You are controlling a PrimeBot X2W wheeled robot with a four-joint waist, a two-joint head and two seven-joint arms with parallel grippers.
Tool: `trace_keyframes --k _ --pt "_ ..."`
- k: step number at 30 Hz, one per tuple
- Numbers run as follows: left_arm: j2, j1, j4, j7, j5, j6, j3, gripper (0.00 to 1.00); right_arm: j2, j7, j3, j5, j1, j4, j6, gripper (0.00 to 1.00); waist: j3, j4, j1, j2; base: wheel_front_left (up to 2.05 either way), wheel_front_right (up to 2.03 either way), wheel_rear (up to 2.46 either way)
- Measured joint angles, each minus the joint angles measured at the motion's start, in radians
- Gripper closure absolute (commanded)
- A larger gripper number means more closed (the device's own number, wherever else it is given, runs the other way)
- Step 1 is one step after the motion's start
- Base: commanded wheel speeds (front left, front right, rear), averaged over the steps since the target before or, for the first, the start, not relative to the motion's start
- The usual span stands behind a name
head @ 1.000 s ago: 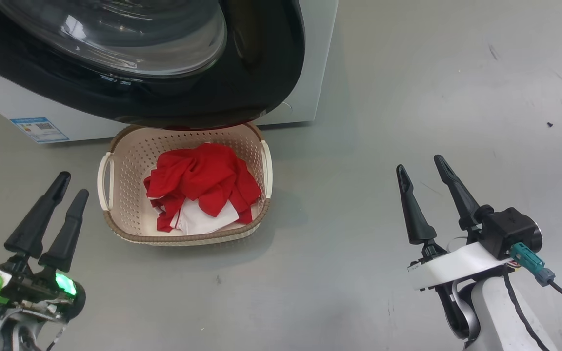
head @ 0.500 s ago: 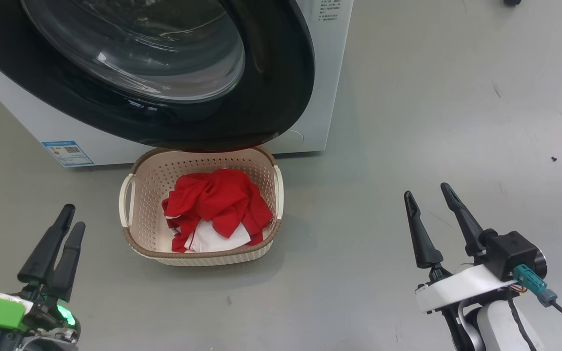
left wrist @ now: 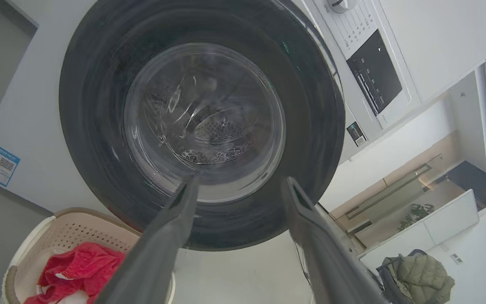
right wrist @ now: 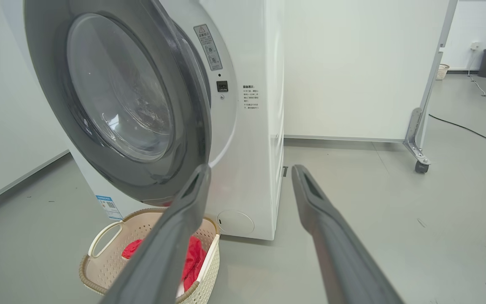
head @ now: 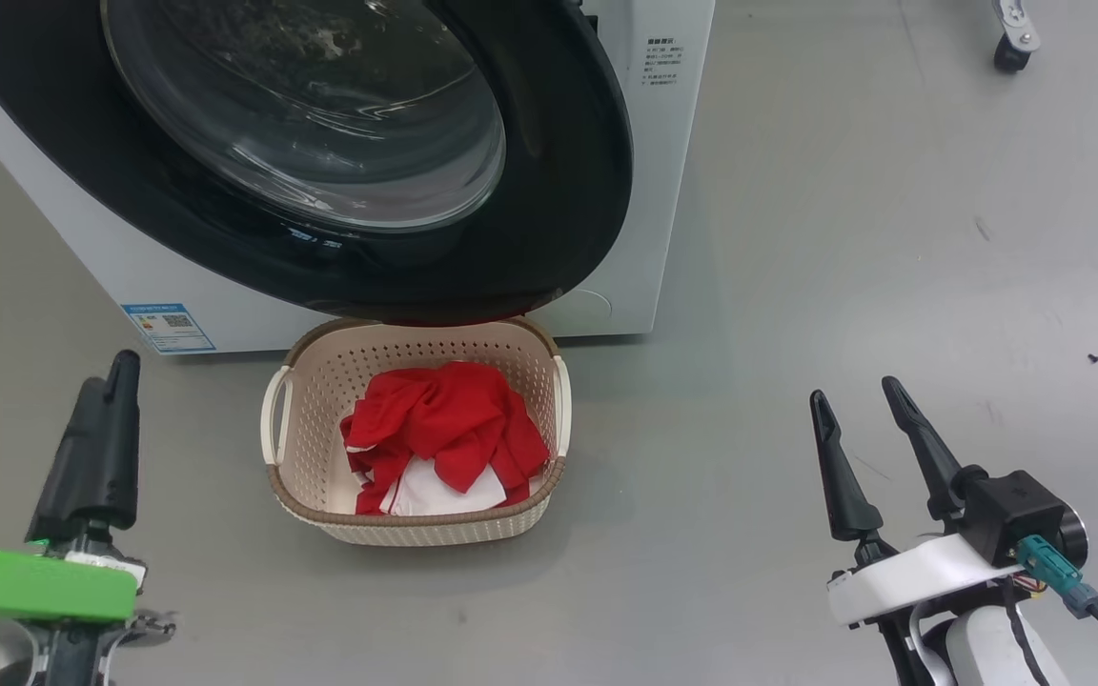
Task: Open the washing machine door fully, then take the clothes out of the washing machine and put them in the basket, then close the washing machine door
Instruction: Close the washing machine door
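Both tools are empty, fingers spread: the left gripper [head: 111, 376] and the right gripper [head: 852, 389] are held level, well above the floor [head: 749, 286], with nothing between their jaws. Just ahead of the left gripper and off to its right, well to the left of the right gripper, sits the basket [head: 416, 519]. The clothes [head: 444, 419] are heaped inside it, so unloading looks done and only the closing is left. Beyond the basket, the washing machine door [head: 549, 191] hangs ajar, its black rim overhanging the basket's far edge. In the right wrist view its free edge, on the side nearer the right gripper, stands off from the front of the washing machine [head: 673, 191]. The risks, as I judge them, lie in the closing push. A spread finger meeting the bulging glass or glossy rim at a slant may skid off instead of driving the door. A push near the hinge side gives little leverage and may leave the latch uncaught. A low approach could knock the light basket. A red tint under the door's lower edge may be reflection or trapped cloth; I cannot tell which.
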Motion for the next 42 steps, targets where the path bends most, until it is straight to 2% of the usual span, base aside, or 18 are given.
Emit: trace_keyframes --k 2,10,17,21,28,42 --pt "0.003 0.001 -0.011 -0.049 0.055 0.000 -0.011 0.00 0.000 0.000 -0.002 -0.004 0.000 -0.004 0.000 0.00 -0.008 0.002 0.0000 0.0000 0.00 0.00 0.00" --pt "0.084 0.042 -0.007 -0.193 0.386 -0.001 -0.105 0.00 0.001 0.000 -0.018 -0.016 0.015 -0.016 0.000 0.00 -0.041 0.007 0.0000 0.0000 0.00 0.00 0.00" --pt "0.099 0.112 0.063 -0.273 0.585 0.000 -0.144 0.00 0.002 0.000 -0.022 -0.021 0.065 -0.016 0.000 0.00 -0.073 0.016 0.0000 0.0000 0.00 0.00 0.00" --pt "0.103 0.144 0.096 -0.300 0.686 0.025 -0.177 0.00 0.003 0.000 -0.022 -0.021 0.096 -0.015 -0.001 0.00 -0.090 0.023 0.0000 0.0000 0.00 0.00 0.00" --pt "0.104 0.195 0.156 -0.346 0.797 0.083 -0.218 0.00 0.005 0.000 -0.016 -0.016 0.127 -0.007 -0.008 0.00 -0.108 0.032 0.0000 0.0000 0.00 0.00 0.00" --pt "0.075 0.196 0.236 -0.397 0.820 0.117 -0.249 0.00 0.005 0.000 -0.005 -0.001 0.147 0.008 -0.017 0.00 -0.131 0.020 0.0000 0.0000 0.00 0.00 0.00"
